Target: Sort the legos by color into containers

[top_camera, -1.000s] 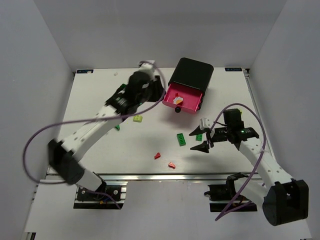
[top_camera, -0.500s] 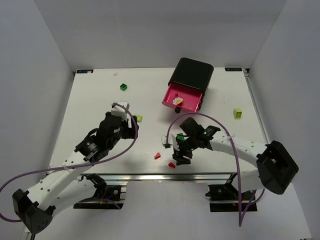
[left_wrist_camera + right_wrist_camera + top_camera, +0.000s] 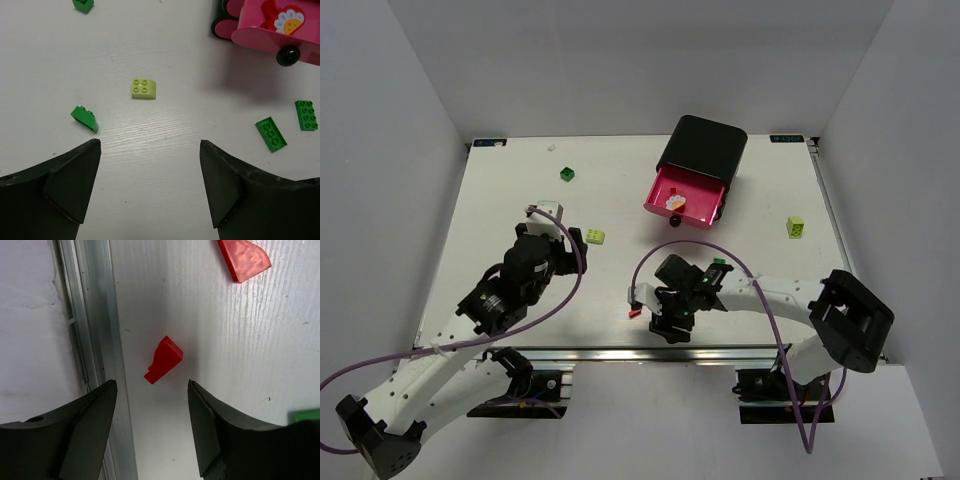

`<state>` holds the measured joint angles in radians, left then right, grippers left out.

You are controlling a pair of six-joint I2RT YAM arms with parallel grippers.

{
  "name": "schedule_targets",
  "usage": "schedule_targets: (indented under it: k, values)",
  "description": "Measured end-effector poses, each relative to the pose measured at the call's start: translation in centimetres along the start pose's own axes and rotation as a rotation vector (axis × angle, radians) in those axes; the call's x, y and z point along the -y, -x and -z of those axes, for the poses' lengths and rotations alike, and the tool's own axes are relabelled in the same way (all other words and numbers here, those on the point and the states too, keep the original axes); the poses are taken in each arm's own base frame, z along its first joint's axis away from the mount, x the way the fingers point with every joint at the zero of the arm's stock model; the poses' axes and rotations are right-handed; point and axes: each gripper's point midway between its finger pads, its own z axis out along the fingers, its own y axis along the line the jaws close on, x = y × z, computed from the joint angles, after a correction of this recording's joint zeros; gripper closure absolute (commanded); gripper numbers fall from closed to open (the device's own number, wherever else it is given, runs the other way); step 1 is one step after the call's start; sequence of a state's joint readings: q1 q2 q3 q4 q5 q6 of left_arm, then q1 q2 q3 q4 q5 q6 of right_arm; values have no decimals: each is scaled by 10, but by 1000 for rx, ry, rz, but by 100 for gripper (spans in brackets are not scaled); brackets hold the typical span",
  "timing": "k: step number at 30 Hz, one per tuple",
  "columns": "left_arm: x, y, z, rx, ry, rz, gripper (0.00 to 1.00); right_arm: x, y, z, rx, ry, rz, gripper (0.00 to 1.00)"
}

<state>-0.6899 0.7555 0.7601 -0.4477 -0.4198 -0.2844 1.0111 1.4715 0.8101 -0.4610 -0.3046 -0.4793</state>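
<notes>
The black cabinet (image 3: 705,145) stands at the back with one pink drawer (image 3: 685,198) pulled open, and a red bit lies inside it. My right gripper (image 3: 668,325) is open and hovers over a red brick (image 3: 164,359) by the table's front edge. A second red brick (image 3: 633,312) lies just left of it and also shows in the right wrist view (image 3: 243,259). My left gripper (image 3: 150,145) is open and empty. Ahead of it lie a lime brick (image 3: 144,89), a green brick (image 3: 84,118) and two flat green bricks (image 3: 271,134). A dark green cube (image 3: 567,174) sits at the back.
A lime-yellow block (image 3: 796,227) lies at the right of the table. The aluminium front rail (image 3: 95,340) runs right beside the right gripper. The drawer's black knob (image 3: 288,55) faces the left gripper. Purple cables loop off both arms.
My left arm has drawn back from beside the drawer toward the front left. My right gripper has come down to the red bricks at the front edge.
</notes>
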Motion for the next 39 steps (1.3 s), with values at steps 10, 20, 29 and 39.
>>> schedule_targets:
  k: [10, 20, 29, 39]
  values:
    - [-3, 7, 5, 32, 9, 13, 10, 4, 3, -17, -15, -29, -62, 53]
    - [-5, 13, 9, 57, 11, 24, 10, 12, 8, -22, -21, -92, -67, 100]
    - [9, 14, 10, 58, -73, 9, 8, 35, 9, -7, -27, -206, -28, 100]
    - [51, -26, -11, -115, -258, -49, 8, 129, 69, 137, 254, -602, -90, 100]
